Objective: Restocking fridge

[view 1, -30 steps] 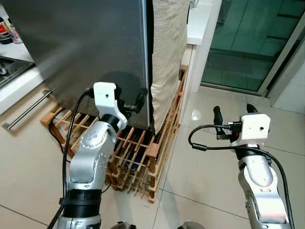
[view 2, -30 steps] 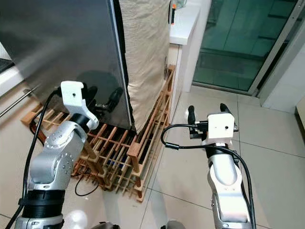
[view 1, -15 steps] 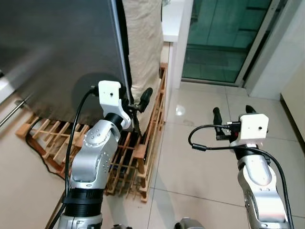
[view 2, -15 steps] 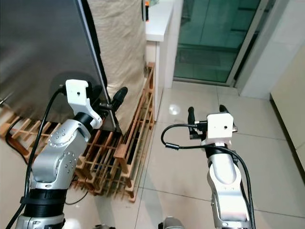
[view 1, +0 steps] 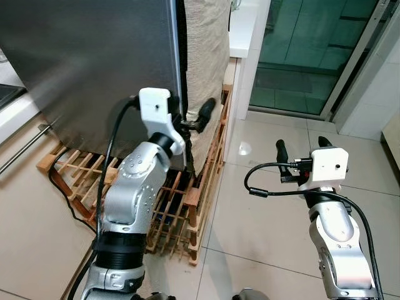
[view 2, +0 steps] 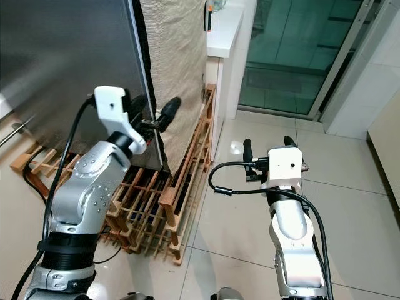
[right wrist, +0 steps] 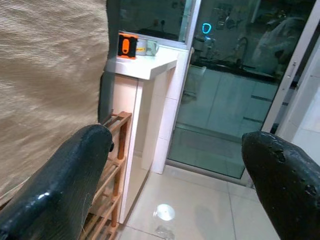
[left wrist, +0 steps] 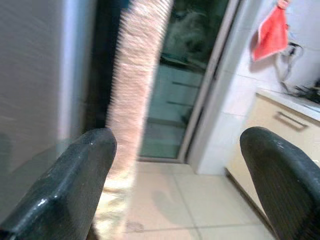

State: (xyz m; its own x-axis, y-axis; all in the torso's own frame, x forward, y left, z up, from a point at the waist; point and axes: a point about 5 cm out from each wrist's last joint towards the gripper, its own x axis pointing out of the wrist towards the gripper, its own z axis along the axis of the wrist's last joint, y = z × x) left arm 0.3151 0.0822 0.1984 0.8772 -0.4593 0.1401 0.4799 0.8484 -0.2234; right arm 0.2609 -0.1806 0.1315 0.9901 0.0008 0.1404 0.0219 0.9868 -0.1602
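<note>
Left eye view: left gripper [view 1: 192, 120] jaws wide at fridge door [view 1: 94, 56] edge, should hook edge squarely; right gripper [view 1: 299, 147] wide, idle.

Evenly lit and sharp from the head; glare spot on floor tiles [view 1: 242, 149]; left wrist view softly blurred.

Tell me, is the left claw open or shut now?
Open. The left claw has its two black fingers wide apart, beside the fridge door edge.
</note>
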